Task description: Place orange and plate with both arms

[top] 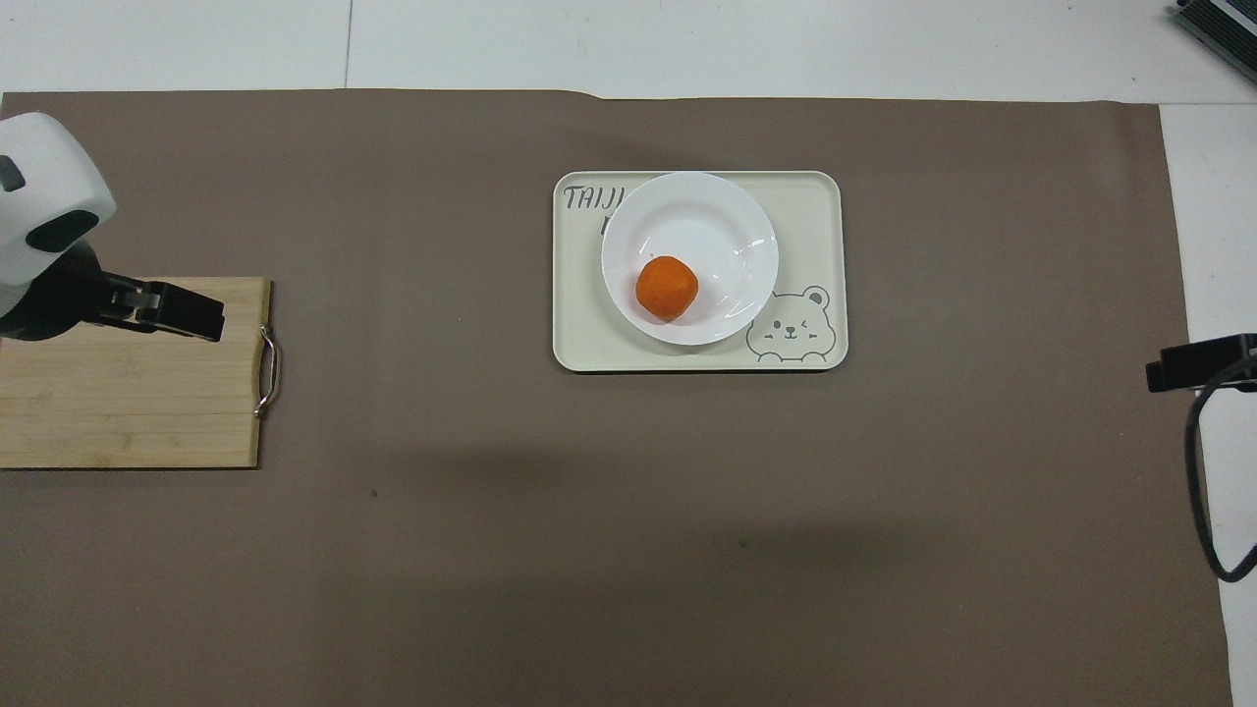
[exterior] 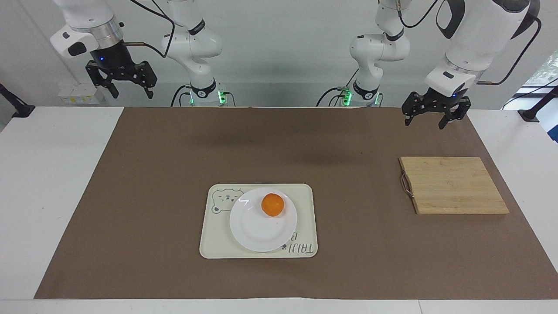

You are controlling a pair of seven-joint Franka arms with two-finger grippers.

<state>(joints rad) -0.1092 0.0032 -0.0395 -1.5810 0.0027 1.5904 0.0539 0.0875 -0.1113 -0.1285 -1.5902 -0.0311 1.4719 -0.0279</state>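
The orange point(exterior: 273, 205) lies on the white plate point(exterior: 257, 233), on the part of it nearer to the robots. The plate sits on a cream bear tray point(exterior: 305, 196). The overhead view shows the orange point(top: 667, 288) on the plate point(top: 707, 211) as well. My left gripper point(exterior: 423, 124) hangs open and empty in the air over the mat at the left arm's end; in the overhead view it point(top: 196, 319) covers part of the cutting board. My right gripper point(exterior: 132, 95) is open and empty, raised high at the right arm's end, and shows at the overhead view's edge point(top: 1169, 373).
A bamboo cutting board point(exterior: 453, 185) with a metal handle lies on the brown mat point(exterior: 152, 196) toward the left arm's end. The tray point(top: 805, 206) lies mid-table. White tabletop borders the mat at both ends.
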